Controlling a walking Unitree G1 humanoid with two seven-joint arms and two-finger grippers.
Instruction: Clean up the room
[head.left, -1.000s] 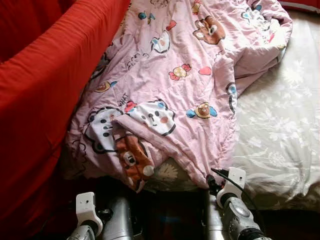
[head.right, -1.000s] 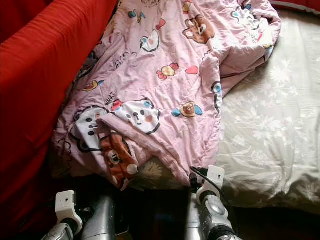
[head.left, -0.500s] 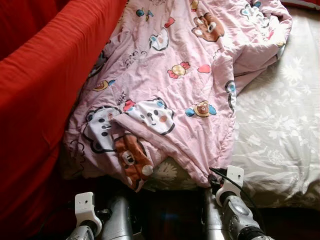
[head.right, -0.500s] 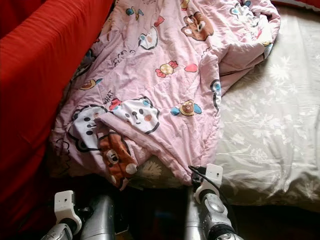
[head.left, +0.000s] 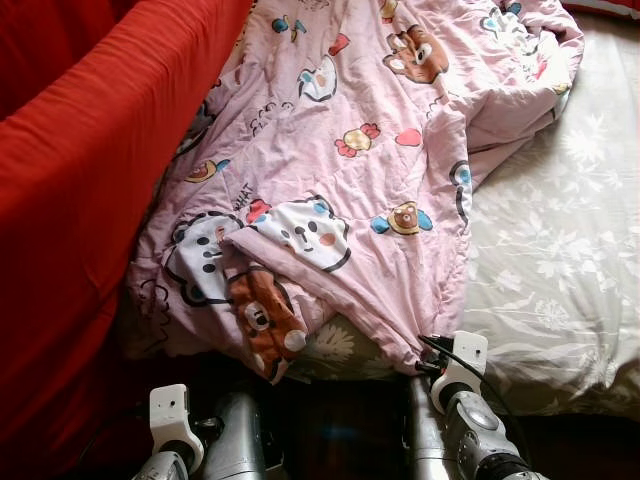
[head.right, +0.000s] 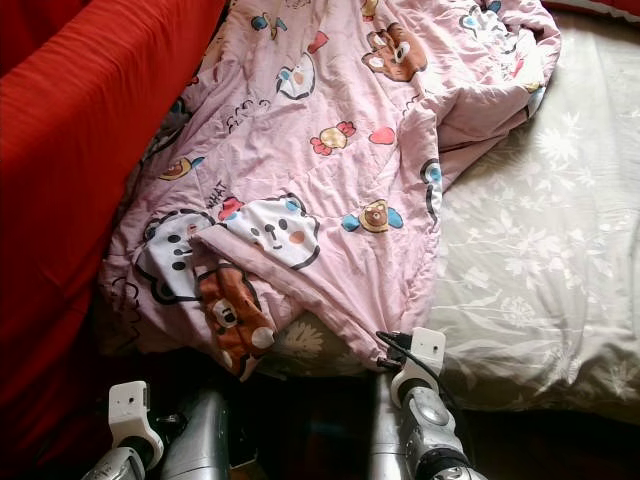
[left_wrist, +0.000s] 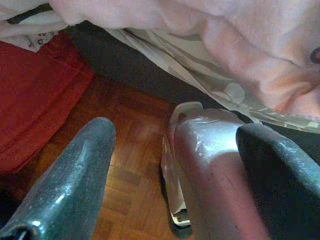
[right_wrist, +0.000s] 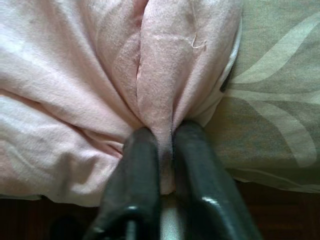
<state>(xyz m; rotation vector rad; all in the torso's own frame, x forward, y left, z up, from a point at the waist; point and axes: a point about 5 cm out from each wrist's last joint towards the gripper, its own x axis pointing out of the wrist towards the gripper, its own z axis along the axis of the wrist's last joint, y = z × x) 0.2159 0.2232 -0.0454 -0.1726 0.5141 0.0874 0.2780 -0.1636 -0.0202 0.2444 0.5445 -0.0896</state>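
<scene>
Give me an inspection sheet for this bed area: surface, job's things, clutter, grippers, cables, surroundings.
Surface: bed sheet, beige with a pale flower print, wrinkled, bare on the robot's right side.
Job's things: pink cartoon blanket, rumpled, lying along the left side of the bed, its near corner folded over.
Clutter: nothing seen.
Grippers: right gripper shut on a fold at the blanket's near edge; left gripper open, held low above the wooden floor, holding nothing.
Cables: black cable looping at the right wrist.
Surroundings: red cloth along the left of the bed, against the blanket's edge.
</scene>
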